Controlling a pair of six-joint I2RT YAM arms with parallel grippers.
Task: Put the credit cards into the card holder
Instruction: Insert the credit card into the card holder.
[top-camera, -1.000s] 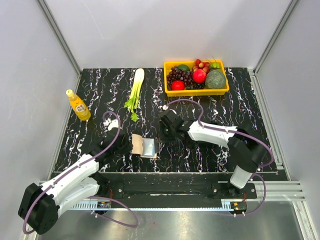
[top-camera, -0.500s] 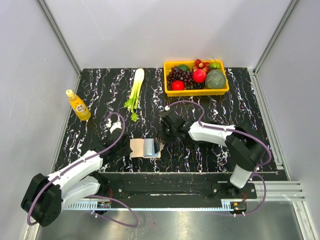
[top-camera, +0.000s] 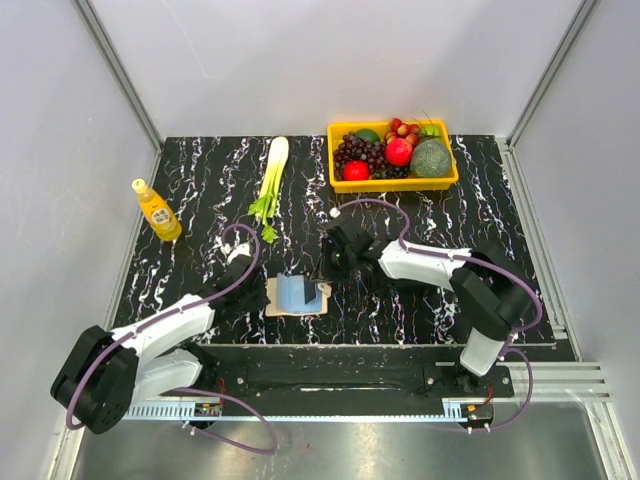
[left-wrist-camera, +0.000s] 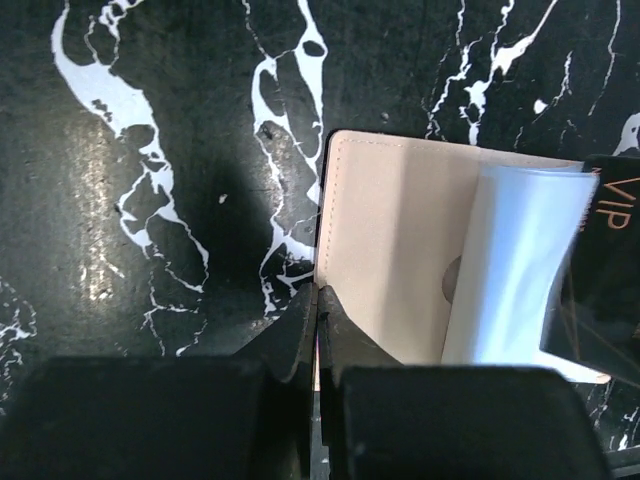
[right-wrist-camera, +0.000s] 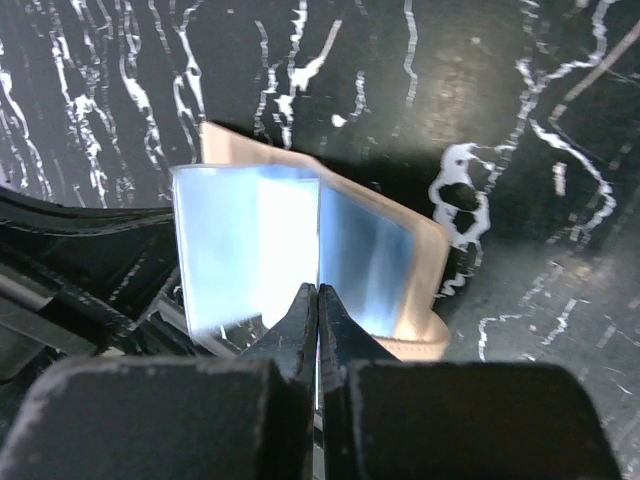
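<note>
Left tool (left-wrist-camera: 318, 300) — closed — touches the edge of the open beige folding card holder (top-camera: 296, 296), whose long axis runs left-right. Right tool (right-wrist-camera: 318, 295), also closed, reaches in low to its raised light-blue panel (right-wrist-camera: 250, 245).

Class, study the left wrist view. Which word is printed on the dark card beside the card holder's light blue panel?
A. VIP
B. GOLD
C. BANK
A: the letters VIP show on the dark card, at the right edge of the open card holder.

Juice btl (top-camera: 157, 211) at L edge, celery (top-camera: 271, 182) mid-back, fruit tray (top-camera: 393, 184) back R
</note>
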